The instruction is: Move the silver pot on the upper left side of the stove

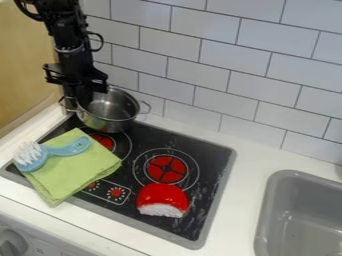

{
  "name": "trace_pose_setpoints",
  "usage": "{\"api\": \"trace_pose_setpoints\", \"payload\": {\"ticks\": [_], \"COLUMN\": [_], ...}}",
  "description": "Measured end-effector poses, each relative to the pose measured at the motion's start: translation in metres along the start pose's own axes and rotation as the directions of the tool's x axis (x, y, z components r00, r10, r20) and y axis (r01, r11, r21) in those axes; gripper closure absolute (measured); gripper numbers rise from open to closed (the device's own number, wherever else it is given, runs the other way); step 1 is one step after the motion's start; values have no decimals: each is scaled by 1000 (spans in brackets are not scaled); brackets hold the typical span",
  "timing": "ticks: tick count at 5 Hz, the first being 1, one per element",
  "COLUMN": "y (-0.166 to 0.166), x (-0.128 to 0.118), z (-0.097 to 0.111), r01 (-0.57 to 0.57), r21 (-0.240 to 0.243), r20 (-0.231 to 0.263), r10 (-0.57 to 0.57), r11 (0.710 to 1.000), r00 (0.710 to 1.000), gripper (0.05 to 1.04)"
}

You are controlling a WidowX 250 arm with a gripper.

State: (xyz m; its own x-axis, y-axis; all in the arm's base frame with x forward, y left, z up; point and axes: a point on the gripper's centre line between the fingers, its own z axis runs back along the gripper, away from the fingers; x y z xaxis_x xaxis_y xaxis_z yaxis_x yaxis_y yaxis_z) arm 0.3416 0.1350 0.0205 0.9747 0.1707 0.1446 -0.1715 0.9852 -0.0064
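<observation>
The silver pot is at the upper left corner of the black stove, partly over the upper left burner. Its two loop handles point left and right. My black gripper hangs down at the pot's left rim, overlapping that side of the wall near the left handle. Whether it holds the rim cannot be made out. The part of the pot behind the gripper is hidden.
A green cloth lies on the stove's left side, with a blue brush on top. A red and white toy sits at the front right of the stove. Tiled wall rises behind; a grey sink is at right.
</observation>
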Motion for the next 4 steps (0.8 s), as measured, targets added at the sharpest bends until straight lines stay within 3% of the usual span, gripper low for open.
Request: {"api": "trace_pose_setpoints", "payload": {"ticks": [1, 3, 4], "y": [2, 1, -3], "x": [-6, -6, -10], "z": [-3, -3, -2], "r01": [-23, -33, -15], "r21": [17, 16, 7], "r20": [-21, -22, -30], "r10": [24, 34, 15], "r11": [1000, 999, 1000], "r00": [999, 999, 999], "gripper": [812, 227, 64]}}
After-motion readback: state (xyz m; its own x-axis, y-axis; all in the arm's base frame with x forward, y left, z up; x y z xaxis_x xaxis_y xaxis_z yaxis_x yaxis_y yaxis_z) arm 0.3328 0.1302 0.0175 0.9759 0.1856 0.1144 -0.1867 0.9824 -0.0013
